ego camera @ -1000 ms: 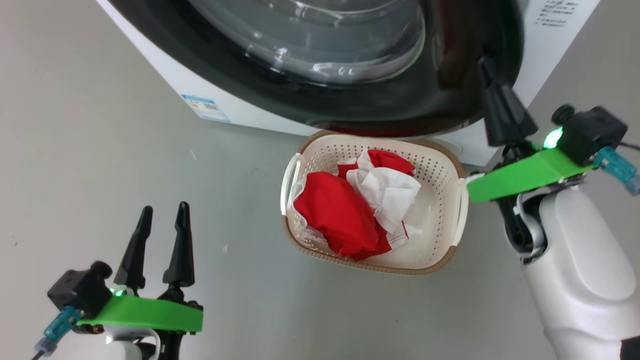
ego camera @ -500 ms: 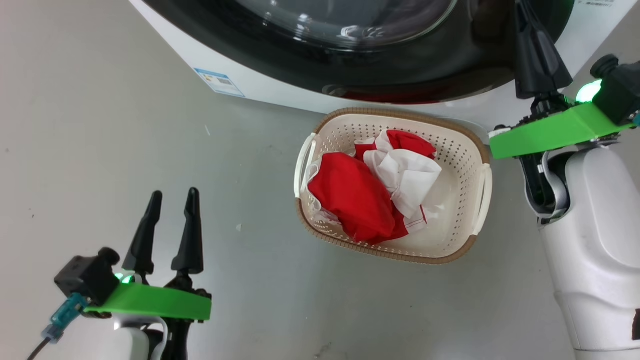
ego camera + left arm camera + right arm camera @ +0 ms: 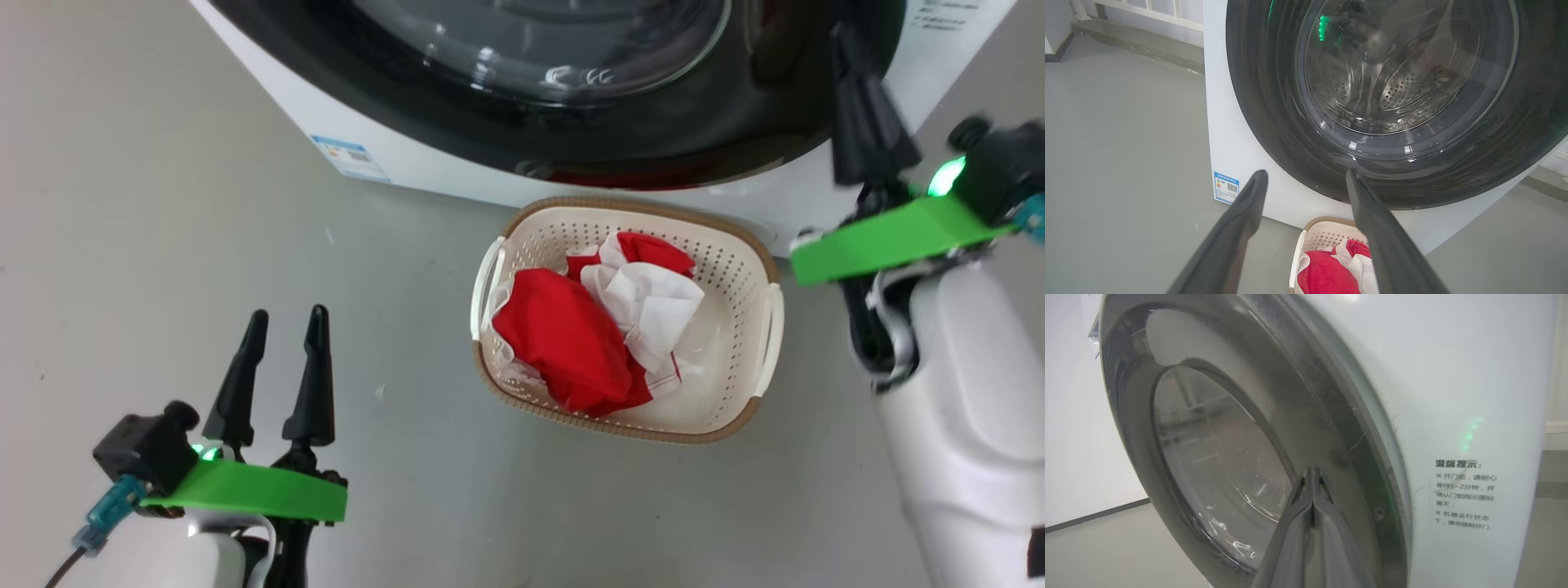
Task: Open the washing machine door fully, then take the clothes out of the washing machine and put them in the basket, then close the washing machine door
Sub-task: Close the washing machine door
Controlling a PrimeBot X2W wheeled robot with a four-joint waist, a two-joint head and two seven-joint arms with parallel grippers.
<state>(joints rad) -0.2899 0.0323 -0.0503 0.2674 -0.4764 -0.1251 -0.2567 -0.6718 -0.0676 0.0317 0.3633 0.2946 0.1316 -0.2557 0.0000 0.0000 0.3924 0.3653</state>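
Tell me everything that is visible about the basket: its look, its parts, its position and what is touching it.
The basket is a rounded rectangle of cream-white perforated plastic, with a brown woven-look rim and two white side handles. It stands upright on the grey floor, just in front of the washing machine; whether they touch cannot be told. Red and white clothes lie heaped inside, mostly toward its left side, leaving part of the bottom bare.

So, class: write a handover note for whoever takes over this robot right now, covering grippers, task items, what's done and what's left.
Left gripper: open, empty, high above the floor.
Right gripper: shut, fingertips at the washing machine door, on its black rim.
Clothes: in the basket, in front of the washing machine.
Done: unloading; door looks pushed to.
Left: confirm it is latched, then withdraw.
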